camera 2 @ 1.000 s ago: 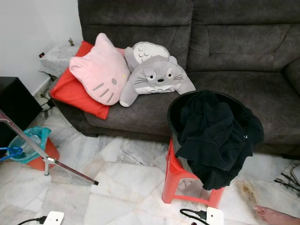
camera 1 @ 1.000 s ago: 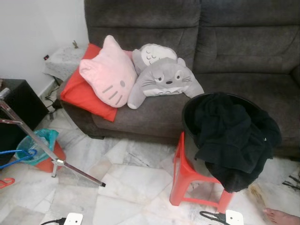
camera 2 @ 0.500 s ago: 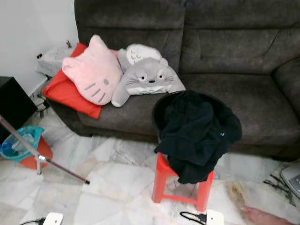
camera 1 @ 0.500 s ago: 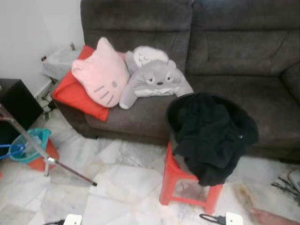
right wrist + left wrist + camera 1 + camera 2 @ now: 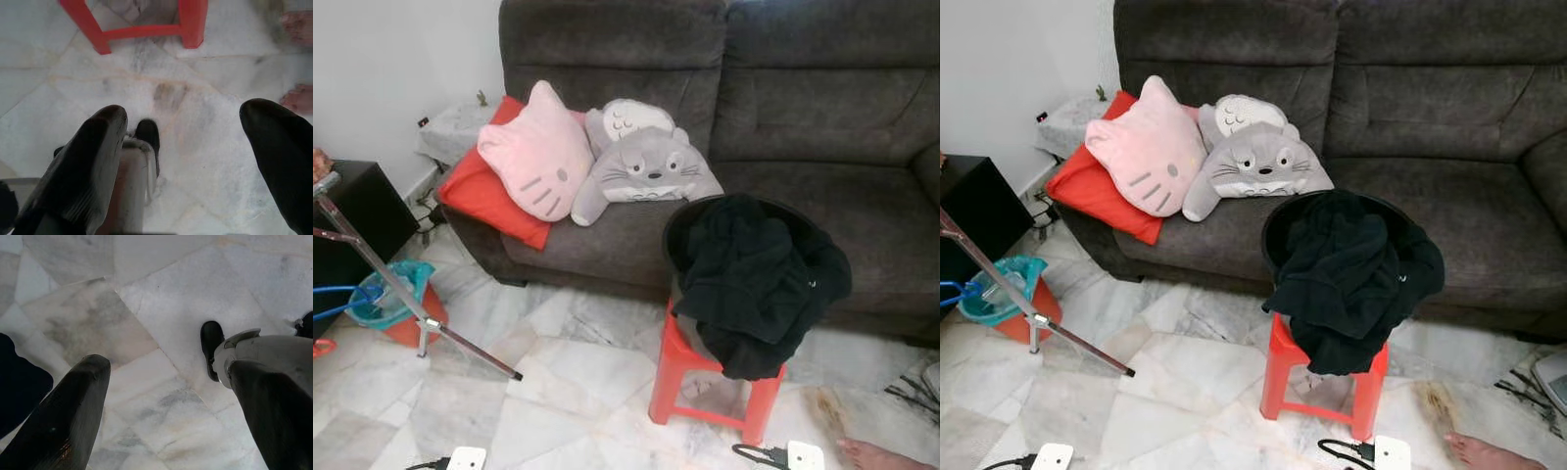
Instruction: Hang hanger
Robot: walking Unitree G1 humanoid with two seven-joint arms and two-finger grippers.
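Observation:
A blue hanger (image 5: pixel 337 293) shows at the far left edge, beside the slanted metal leg of a rack (image 5: pixel 403 298). A red piece, perhaps another hanger (image 5: pixel 321 346), lies on the floor below it. A black basket (image 5: pixel 677 235) heaped with black clothes (image 5: pixel 759 279) stands on a red stool (image 5: pixel 677 364) before the sofa. My left gripper (image 5: pixel 166 367) hangs open over the marble floor, holding nothing. My right gripper (image 5: pixel 186 112) is open too, above the floor near the red stool (image 5: pixel 193 22).
A dark grey sofa (image 5: pixel 822 117) carries a pink cat cushion (image 5: pixel 538 152), a grey plush (image 5: pixel 646 166) and a red cushion (image 5: pixel 480 196). A teal bag in a red bucket (image 5: pixel 389 304), a black cabinet (image 5: pixel 367 206), white devices with cables on my own arms and a person's foot (image 5: pixel 886 452) are around.
The camera has shifted, so the whole scene has slid in the picture. The basket, stool and rack themselves have not moved.

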